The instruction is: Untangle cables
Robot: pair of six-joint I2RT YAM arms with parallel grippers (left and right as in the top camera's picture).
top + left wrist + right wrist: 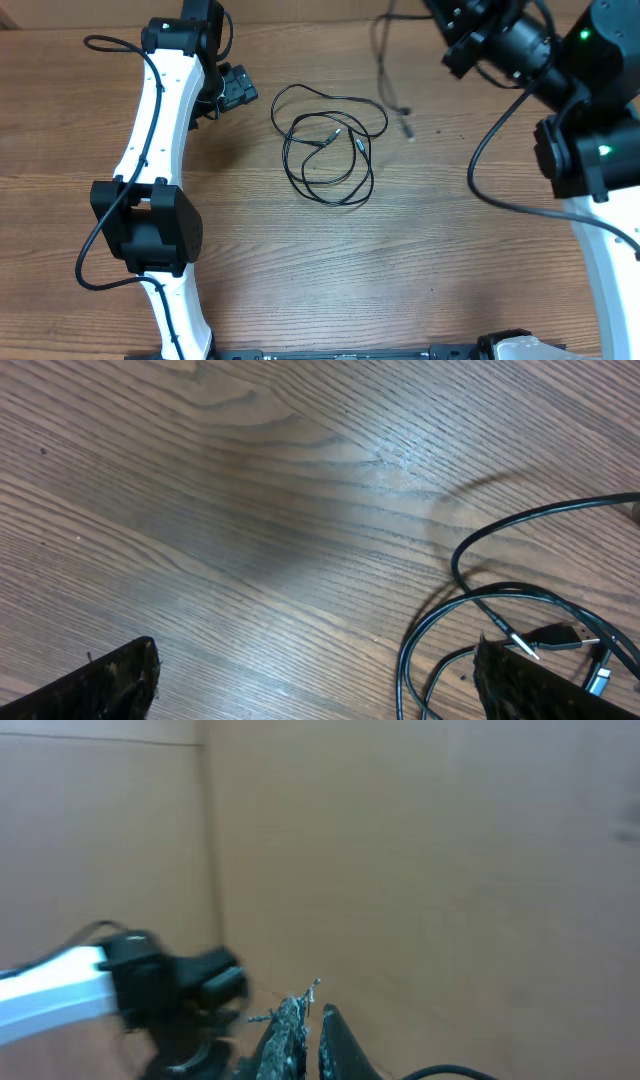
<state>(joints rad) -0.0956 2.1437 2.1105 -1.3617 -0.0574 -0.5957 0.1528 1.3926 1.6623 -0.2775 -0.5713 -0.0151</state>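
Left gripper (240, 90) open beside looped cable (328, 138), right gripper (310, 1010) clamped on lifted cord (401, 108)

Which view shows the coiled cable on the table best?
Overhead: the whole coiled cable, every loop and the plug ends, is in frame. The left wrist view catches only some loops and several plugs at its lower right, cut off by the edge. The right wrist view is blurred and does not show it.

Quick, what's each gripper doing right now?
Left gripper: open, holding nothing.
Right gripper: shut, apparently pinching the lifted cable.
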